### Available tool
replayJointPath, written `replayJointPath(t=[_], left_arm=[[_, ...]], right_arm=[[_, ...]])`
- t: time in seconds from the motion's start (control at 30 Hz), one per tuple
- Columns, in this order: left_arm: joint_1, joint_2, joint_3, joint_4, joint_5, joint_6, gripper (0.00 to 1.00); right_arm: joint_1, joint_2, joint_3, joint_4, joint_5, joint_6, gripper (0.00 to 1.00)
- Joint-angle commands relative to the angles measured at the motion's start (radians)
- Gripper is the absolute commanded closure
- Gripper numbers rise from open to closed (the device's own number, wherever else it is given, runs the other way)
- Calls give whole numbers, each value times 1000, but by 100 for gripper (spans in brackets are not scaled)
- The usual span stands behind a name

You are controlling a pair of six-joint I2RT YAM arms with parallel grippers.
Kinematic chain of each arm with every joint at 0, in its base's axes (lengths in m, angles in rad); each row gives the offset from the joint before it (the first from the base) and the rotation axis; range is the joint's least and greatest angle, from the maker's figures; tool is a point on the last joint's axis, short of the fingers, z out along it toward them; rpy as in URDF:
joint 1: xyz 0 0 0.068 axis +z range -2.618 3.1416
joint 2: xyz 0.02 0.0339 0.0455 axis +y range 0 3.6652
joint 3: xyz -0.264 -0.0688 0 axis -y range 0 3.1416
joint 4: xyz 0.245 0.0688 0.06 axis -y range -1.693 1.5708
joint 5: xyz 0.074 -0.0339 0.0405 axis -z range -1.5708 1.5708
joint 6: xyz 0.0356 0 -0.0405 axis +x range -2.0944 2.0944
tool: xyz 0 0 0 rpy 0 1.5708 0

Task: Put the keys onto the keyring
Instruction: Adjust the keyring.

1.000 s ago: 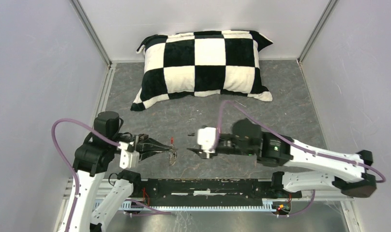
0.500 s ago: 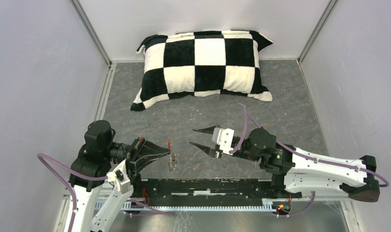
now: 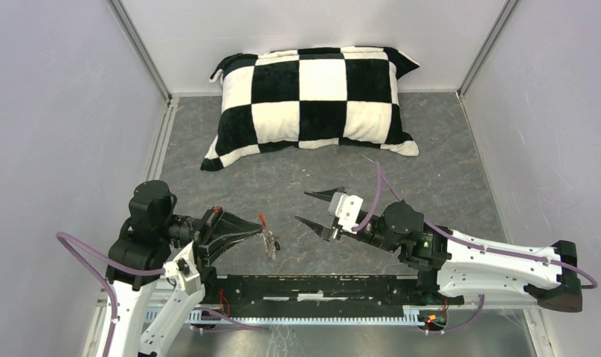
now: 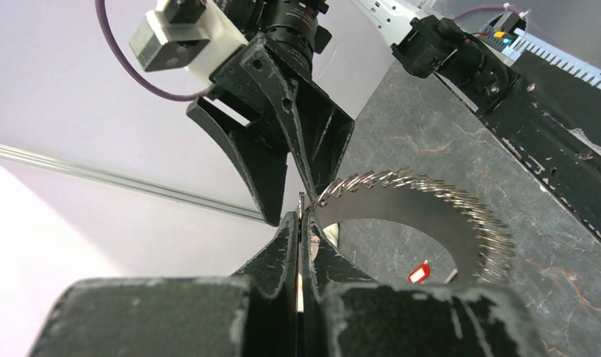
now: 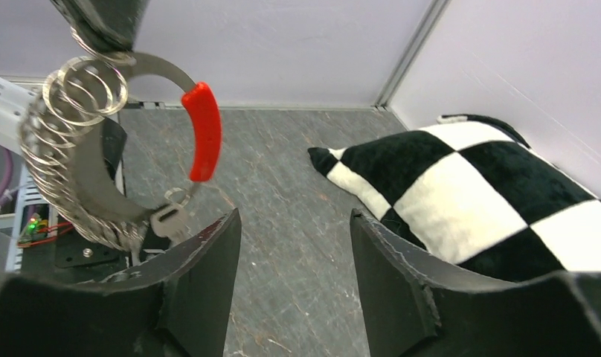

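Observation:
My left gripper (image 3: 262, 227) (image 4: 301, 219) is shut on one end of the keyring (image 3: 269, 242) (image 4: 446, 204), a silvery coiled loop held in the air over the table's near middle. The loop's red section (image 5: 201, 130) faces the pillow. A small silvery key (image 5: 167, 221) hangs on a little ring under that red section. Through the loop a tiny bit of red (image 4: 419, 273) shows; whether it belongs to the keyring or is something apart is unclear. My right gripper (image 3: 311, 208) (image 5: 294, 216) stands open and empty, just right of the keyring and apart from it.
A black-and-white checkered pillow (image 3: 312, 100) (image 5: 468, 201) lies at the back of the grey table (image 3: 431, 171). White walls close in the left, right and back. A black rail (image 3: 320, 286) runs along the near edge between the arm bases.
My left arm rose a little, keeping the keyring in its grip. My right gripper drew back a little to the right, rolled, and its jaws spread wider.

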Motion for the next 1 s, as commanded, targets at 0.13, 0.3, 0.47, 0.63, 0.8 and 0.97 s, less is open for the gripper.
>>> replayJointPath(t=[0.13,0.3,0.47,0.63,0.8,0.97], left_arm=[[-1,4,15,33,40,94,98],[-2,37,31,28,34,13,98],[0,75,45,27,31,-88,98],[0,123,70,26,23,-207,98],[0,159,57,27,-30,-333,98],[3,189,11,91,-74,-493,98]], right_arm=[[-14,-26,-30,68,63,19,37],[-14,-21,-18,112,-8,-12,39],[-14,23,37,116,-101,-29,43],[-14,47,63,105,-135,-28,45],[-30,60,73,35,-9,9,38],[-219,61,-9,-38,34,173,19]])
